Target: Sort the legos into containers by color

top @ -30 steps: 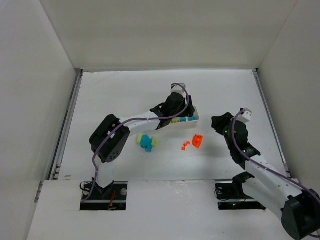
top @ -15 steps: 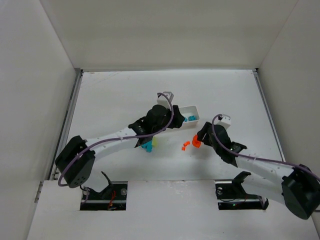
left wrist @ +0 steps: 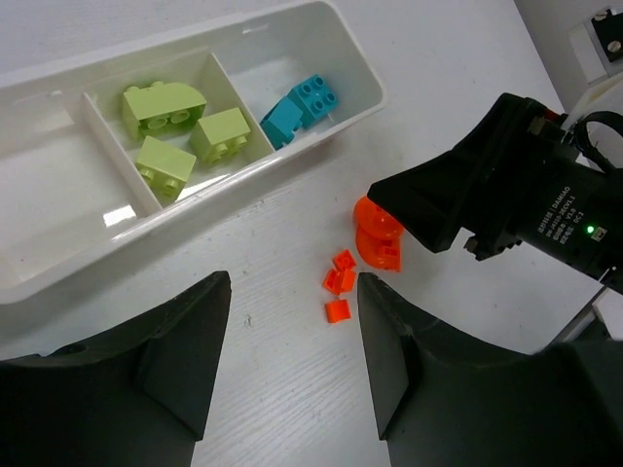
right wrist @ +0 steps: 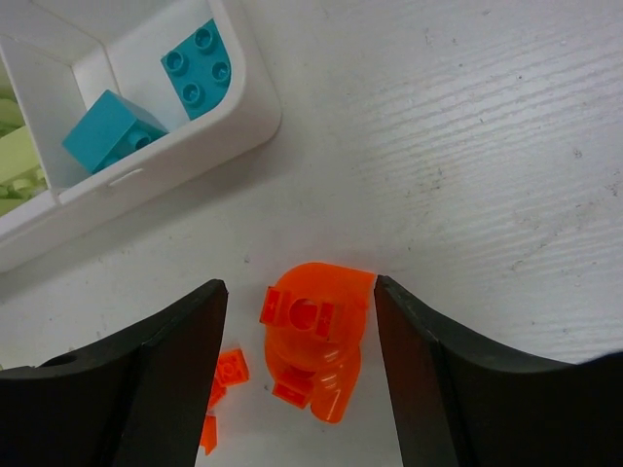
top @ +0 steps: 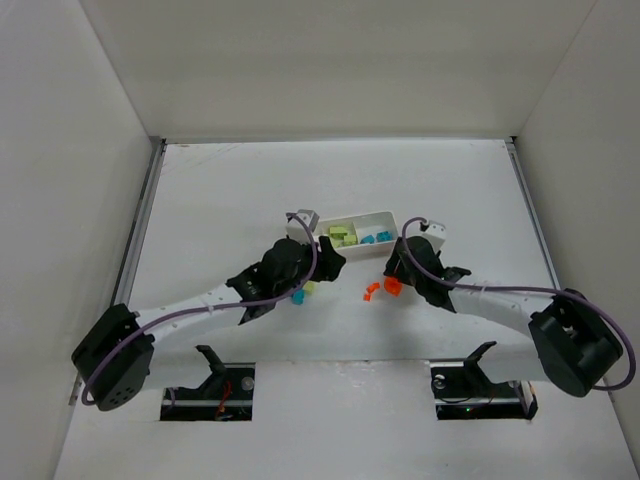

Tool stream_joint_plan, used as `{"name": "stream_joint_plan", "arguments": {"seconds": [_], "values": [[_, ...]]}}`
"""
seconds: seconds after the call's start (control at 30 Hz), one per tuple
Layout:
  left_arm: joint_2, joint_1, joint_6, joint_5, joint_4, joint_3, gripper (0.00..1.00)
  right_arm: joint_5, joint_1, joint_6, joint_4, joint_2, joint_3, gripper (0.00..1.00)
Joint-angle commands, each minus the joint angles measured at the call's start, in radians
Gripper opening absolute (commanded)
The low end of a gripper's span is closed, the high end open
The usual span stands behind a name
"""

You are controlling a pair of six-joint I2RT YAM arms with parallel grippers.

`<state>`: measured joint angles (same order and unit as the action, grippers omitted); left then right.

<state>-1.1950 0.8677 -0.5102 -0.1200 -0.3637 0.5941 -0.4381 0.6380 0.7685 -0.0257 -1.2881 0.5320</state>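
The white tray [left wrist: 44,219] holds three yellow-green legos [left wrist: 185,131] in its middle container and cyan legos [left wrist: 300,107] in its right one; the left one is bare. On the table lie a large orange-red lego [right wrist: 316,341] and small orange-red bits [left wrist: 339,284]. My right gripper [right wrist: 299,287] stands open with a finger on each side of the large orange-red lego, the right finger at its corner. My left gripper [left wrist: 292,284] is open over bare table, the small bits just off its right fingertip. A cyan lego [top: 297,296] and a yellow-green one [top: 311,287] peek out under the left arm.
The tray [top: 385,214] lies just beyond both grippers, which stand close together at mid table: the left gripper [top: 328,262] and the right gripper [top: 393,272]. White walls close in the table on the left, right and far sides.
The left arm has drawn back from the tray toward the near left. The right arm swung left to the large orange-red lego and its jaws opened around it.
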Motion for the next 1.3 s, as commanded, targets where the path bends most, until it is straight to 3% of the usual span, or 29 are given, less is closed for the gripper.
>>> {"name": "stream_joint_plan", "arguments": {"seconds": [0.0, 0.2, 0.43, 0.67, 0.83, 1.13, 1.27], "values": [[0.043, -0.003, 0.006, -0.001, -0.076, -0.028, 0.53, -0.024, 0.015, 0.031, -0.045, -0.019, 0.046, 0.68], [0.136, -0.066, 0.016, 0.003, -0.084, -0.066, 0.53, -0.024, 0.024, 0.045, -0.095, -0.063, 0.069, 0.65], [0.219, -0.201, -0.005, -0.055, -0.101, -0.123, 0.54, -0.043, 0.033, 0.052, -0.103, -0.114, 0.106, 0.43], [0.261, -0.238, -0.021, -0.056, -0.144, -0.175, 0.54, -0.168, 0.085, 0.022, -0.200, -0.025, 0.167, 0.42], [0.261, -0.259, -0.042, -0.067, -0.158, -0.191, 0.54, -0.166, 0.171, -0.017, -0.223, 0.026, 0.273, 0.42], [0.356, -0.397, -0.122, -0.144, -0.126, -0.267, 0.53, 0.047, 0.260, -0.118, 0.059, -0.293, 0.592, 0.43], [0.408, -0.477, -0.169, -0.150, -0.084, -0.298, 0.53, 0.090, 0.263, -0.118, 0.089, -0.447, 0.716, 0.43]]}}
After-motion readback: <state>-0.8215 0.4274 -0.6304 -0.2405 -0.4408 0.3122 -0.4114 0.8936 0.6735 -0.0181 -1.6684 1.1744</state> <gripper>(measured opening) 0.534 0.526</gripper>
